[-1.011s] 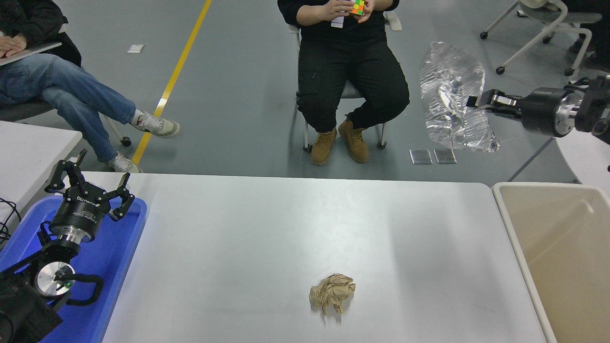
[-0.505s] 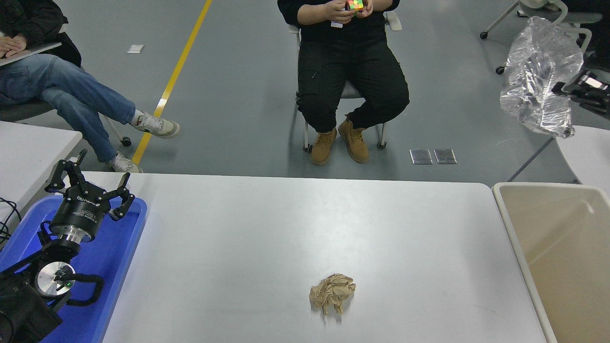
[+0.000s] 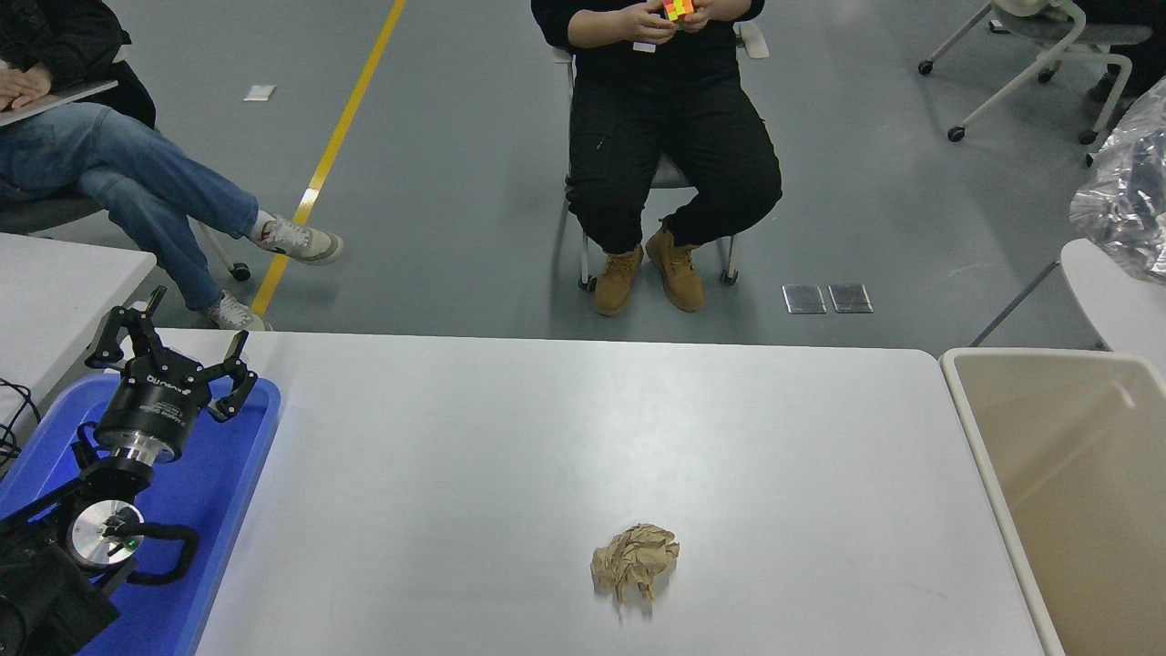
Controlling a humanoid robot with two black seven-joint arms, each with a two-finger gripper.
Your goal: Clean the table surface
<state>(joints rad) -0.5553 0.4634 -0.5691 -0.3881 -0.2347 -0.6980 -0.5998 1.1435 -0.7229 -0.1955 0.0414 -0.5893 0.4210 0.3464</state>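
Observation:
The white table surface [image 3: 510, 437] fills the lower part of the head view. A crumpled ball of brown paper [image 3: 635, 571] lies on it, right of centre and near the front edge. My left gripper [image 3: 173, 353] is parked open over the blue tray at the lower left, holding nothing. My right gripper is out of view. A crinkled clear plastic bag [image 3: 1128, 200] shows at the right edge, high above the beige bin; what holds it is outside the picture.
A blue tray [image 3: 228, 492] sits at the table's left end. An open beige bin [image 3: 1084, 510] stands against its right end. One person [image 3: 669, 155] sits beyond the far edge handling a colourful cube. Another person [image 3: 137, 178] sits at the far left.
The right arm has swung rightward out of the picture, carrying the clear plastic bag from above the far right corner to the right edge. The paper ball and left arm have not moved.

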